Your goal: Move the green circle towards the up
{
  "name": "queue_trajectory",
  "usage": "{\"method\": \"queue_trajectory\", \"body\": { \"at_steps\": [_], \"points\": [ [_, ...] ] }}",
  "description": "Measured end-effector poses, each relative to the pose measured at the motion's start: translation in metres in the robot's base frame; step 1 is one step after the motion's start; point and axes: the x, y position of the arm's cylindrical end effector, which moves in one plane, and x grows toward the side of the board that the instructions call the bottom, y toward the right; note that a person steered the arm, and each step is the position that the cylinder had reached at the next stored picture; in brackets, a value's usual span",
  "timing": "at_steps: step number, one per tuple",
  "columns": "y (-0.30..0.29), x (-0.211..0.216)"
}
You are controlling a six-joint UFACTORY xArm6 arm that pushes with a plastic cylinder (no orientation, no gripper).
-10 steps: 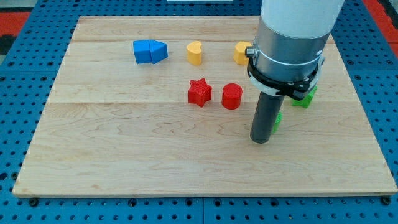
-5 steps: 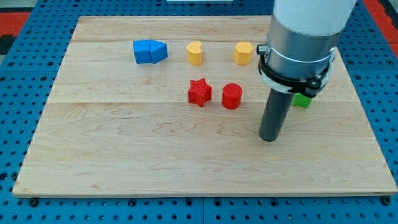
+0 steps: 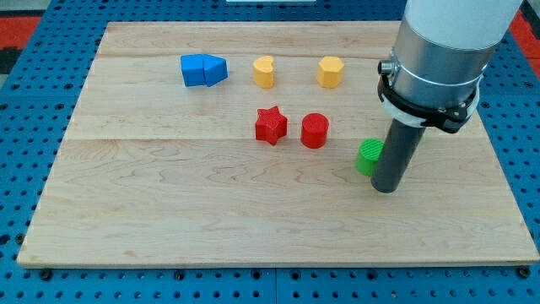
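The green circle [image 3: 368, 156] lies on the wooden board right of centre, partly hidden by the rod. My tip [image 3: 385, 189] rests on the board just to the circle's lower right, touching or nearly touching it. A second green block seen earlier is hidden behind the arm.
A red cylinder [image 3: 315, 130] and a red star [image 3: 271, 124] sit to the left of the green circle. A blue block [image 3: 203, 70], a yellow heart [image 3: 265, 71] and a yellow block [image 3: 330, 72] line the view's top. The board's right edge [image 3: 511, 186] is near.
My tip has slid to the view's right. The green circle, hidden behind the rod before, now shows at the rod's left.
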Motion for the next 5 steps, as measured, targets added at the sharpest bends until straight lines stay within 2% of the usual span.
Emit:
{"method": "queue_trajectory", "body": {
  "at_steps": [5],
  "points": [
    [0.003, -0.054]
  ]
}}
